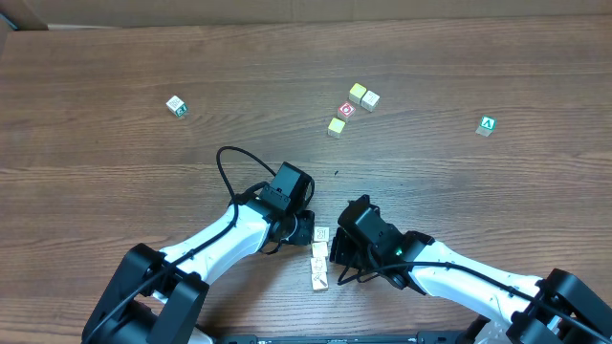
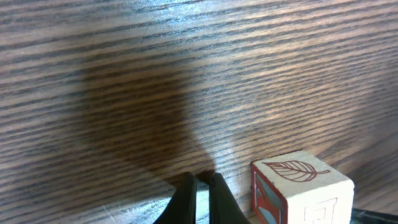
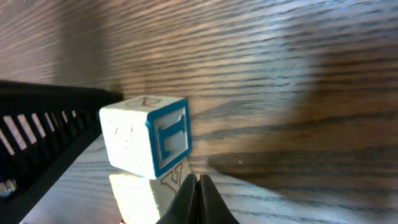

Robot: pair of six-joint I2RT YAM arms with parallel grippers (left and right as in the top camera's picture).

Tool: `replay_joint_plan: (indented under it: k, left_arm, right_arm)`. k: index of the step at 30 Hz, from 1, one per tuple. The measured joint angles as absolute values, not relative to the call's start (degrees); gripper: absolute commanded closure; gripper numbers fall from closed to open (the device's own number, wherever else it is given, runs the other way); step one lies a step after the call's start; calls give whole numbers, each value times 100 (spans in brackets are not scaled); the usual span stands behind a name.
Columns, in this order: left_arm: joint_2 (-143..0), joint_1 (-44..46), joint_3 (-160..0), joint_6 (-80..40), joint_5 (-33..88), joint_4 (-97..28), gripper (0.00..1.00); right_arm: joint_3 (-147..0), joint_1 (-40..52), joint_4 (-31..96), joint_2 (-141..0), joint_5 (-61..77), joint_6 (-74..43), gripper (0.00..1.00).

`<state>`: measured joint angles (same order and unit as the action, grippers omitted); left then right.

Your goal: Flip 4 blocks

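Note:
The blocks [image 1: 318,258] are small pale wooden cubes in a short column near the front edge, between my two arms. My left gripper [image 1: 306,229] is shut and empty just left of the column's top. In the left wrist view its tips [image 2: 200,180] rest close to the table, and a block with a red leaf on top [image 2: 298,186] stands to their right, apart from them. My right gripper [image 1: 337,252] is shut and empty on the column's right. In the right wrist view its tips [image 3: 196,182] lie beside a blue-framed block [image 3: 146,137] and a cream block [image 3: 152,196] with a red-brown letter.
Further back sit a red-circle cube [image 1: 347,110] with yellow and cream neighbours [image 1: 358,92], a green "A" cube [image 1: 487,125] at the right and a lone green-marked cube [image 1: 176,106] at the left. A black cable [image 1: 229,162] loops above the left arm.

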<state>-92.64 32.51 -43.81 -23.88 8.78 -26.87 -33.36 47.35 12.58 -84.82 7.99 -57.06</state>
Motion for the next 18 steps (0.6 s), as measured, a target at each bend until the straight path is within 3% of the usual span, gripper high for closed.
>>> replay_joint_plan:
  k: [18]
  left_arm:
    - [-9264,3251,-4381,-2388,880,-2689,96]
  right_arm:
    - [-3334,4733,838,-8482,554,-5658,96]
